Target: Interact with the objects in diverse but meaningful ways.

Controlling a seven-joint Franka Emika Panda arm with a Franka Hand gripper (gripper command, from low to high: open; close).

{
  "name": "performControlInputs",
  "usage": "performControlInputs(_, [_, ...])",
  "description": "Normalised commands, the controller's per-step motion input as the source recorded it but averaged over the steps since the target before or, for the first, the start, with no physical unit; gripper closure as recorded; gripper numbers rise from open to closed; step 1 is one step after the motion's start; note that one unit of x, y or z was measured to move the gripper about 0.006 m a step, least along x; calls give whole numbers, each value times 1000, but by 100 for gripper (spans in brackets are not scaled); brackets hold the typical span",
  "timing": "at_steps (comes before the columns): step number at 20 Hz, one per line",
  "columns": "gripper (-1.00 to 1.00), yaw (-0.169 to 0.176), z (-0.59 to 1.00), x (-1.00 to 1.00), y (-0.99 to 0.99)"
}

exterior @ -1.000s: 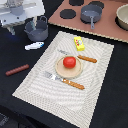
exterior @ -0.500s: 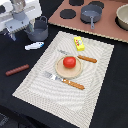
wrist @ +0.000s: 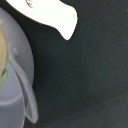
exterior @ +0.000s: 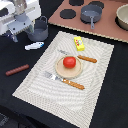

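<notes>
Exterior view: tomato [exterior: 69, 62] on plate [exterior: 60, 73]; pot [exterior: 39, 31] contents unclear.

In the exterior view the arm [exterior: 17, 17] covers the pot [exterior: 38, 31] at its 9 o'clock side, and the fingers show below the arm's body, spread wide apart. A bowl [exterior: 122, 17] at 2 o'clock is cut by the edge. In the wrist view only part of the pot's wall and one handle [wrist: 27, 92] show, blurred; the fish [wrist: 52, 17] is cut off, only its tail end visible.
</notes>
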Motion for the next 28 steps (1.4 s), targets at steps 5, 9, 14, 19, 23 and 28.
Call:
performControlInputs(5, [-100, 16, 91, 215, 315])
performControlInputs(9, [-100, 32, 154, 312, 285])
performControlInputs(14, [-100, 0, 79, 555, -295])
performControlInputs(19, [-100, 26, 52, 598, -557])
performControlInputs(23, [-100, 88, 40, 398, -621])
performControlInputs(28, [-100, 108, 23, 305, -675])
